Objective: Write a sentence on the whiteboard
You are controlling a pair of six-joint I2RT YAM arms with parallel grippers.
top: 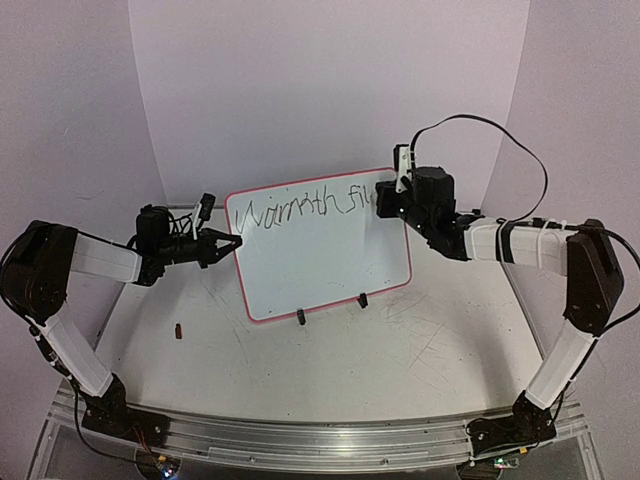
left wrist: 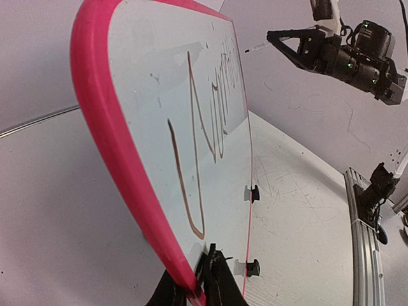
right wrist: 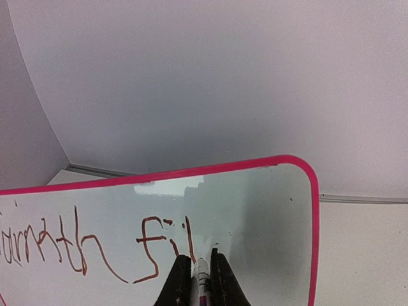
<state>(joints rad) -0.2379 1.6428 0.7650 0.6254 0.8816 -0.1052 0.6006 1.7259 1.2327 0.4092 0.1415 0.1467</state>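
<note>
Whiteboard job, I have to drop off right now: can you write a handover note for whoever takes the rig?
Left claw: shut on the whiteboard, gripping its left edge.
Right claw: shut on a marker, tip at the board's upper right area.
Done: the writing reads roughly "Warmth fil", on the top line only.
Left: finish that word and the rest of the sentence. The board is bare below the first line.
</note>
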